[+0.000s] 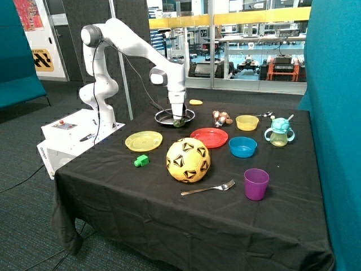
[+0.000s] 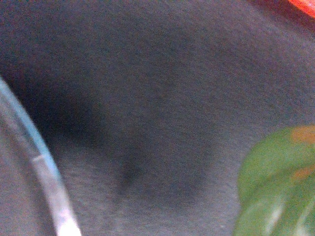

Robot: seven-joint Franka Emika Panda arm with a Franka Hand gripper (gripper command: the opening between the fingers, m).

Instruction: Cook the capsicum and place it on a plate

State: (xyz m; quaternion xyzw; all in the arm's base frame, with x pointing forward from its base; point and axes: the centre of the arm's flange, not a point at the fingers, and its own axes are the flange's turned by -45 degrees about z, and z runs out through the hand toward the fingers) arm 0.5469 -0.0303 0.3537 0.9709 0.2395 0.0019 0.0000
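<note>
The arm reaches down over the pan [image 1: 174,116], which sits toward the far edge of the black-covered table [image 1: 141,186]. The gripper [image 1: 179,117] is low at the pan's near rim, holding the capsicum [image 1: 179,122], a small dark green lump. From the outside view it cannot be told how wide the gripper is around the vegetable. The wrist view shows the cloth, the pan's metal rim [image 2: 47,187] and the green capsicum [image 2: 275,191] with an orange patch close to the camera.

The capsicum looks like a light, hard plastic toy: stiff, not fragile, but smooth and rounded, so it would likely slip or pop out of a loose pinch. A hold across its widest lobes, fingers centred on the body, seems safest. The red plate [image 1: 210,137] lies just in front of the pan, nearer the table's middle, and is bare.
</note>
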